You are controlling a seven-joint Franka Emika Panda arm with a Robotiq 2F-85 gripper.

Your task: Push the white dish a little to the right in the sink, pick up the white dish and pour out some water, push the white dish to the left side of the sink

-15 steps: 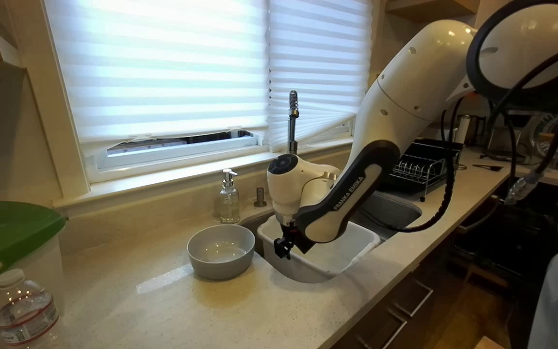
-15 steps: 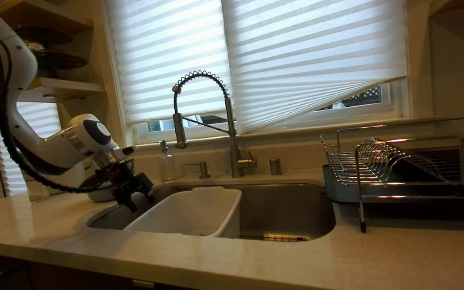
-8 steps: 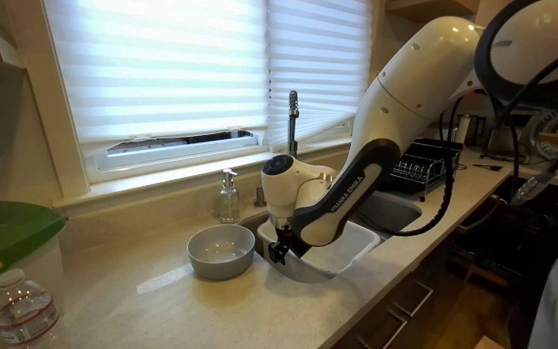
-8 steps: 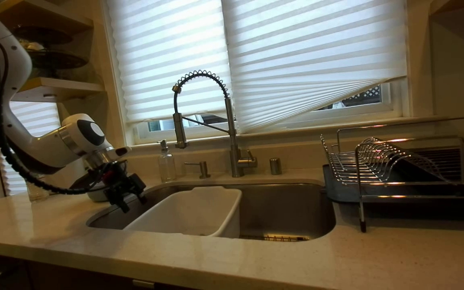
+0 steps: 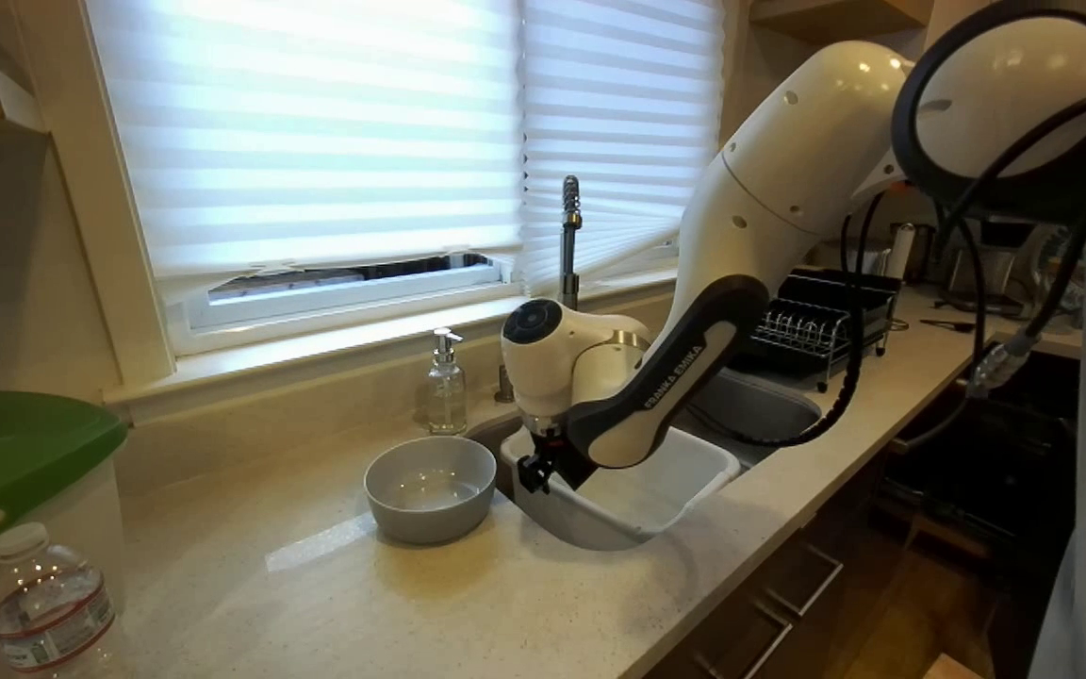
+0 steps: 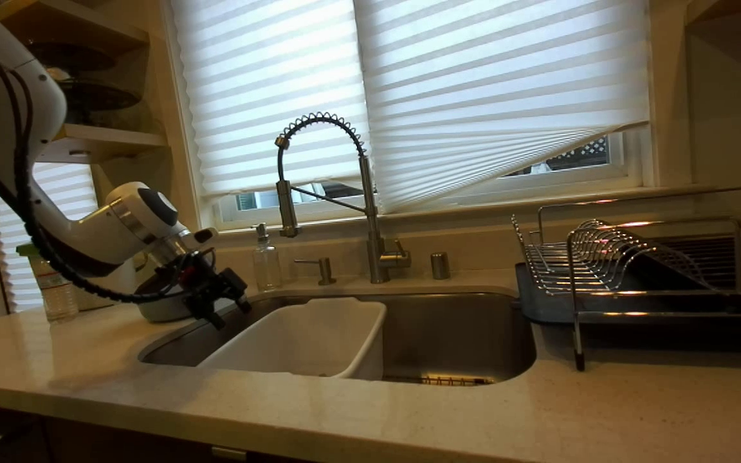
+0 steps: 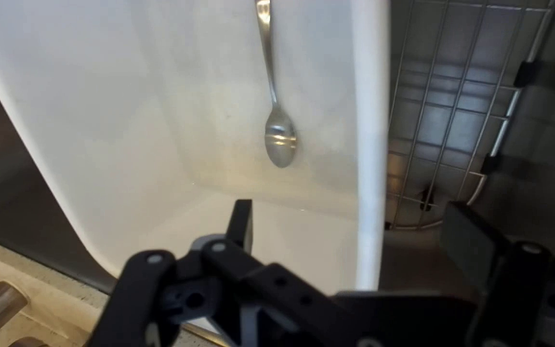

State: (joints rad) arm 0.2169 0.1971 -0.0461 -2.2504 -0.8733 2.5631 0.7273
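The white dish (image 6: 332, 325) stands upright in the sink (image 6: 460, 334), a dark gap to its right. It also shows in an exterior view (image 5: 647, 490), and its long rim fills the wrist view (image 7: 372, 120). A spoon (image 7: 280, 140) lies on its floor, with what looks like shallow yellowish water. My gripper (image 6: 231, 314) hangs over the left end of the sink, by the dish's left rim; it also shows here (image 5: 534, 476). In the wrist view the gripper (image 7: 350, 212) is open and empty, the rim running between its fingers. Whether it touches the rim is unclear.
A greyish round bowl (image 5: 430, 490) stands on the counter by the sink, near my wrist. A soap bottle (image 5: 446, 387) and the tall faucet (image 6: 372, 218) stand behind the sink. A dish rack (image 6: 608, 257) stands at the right. A metal grid (image 7: 451, 101) lies on the sink floor.
My gripper has dipped and drawn away from the dish, then risen and come back slightly towards the window side. It stays open. The dish and the other things have not moved.
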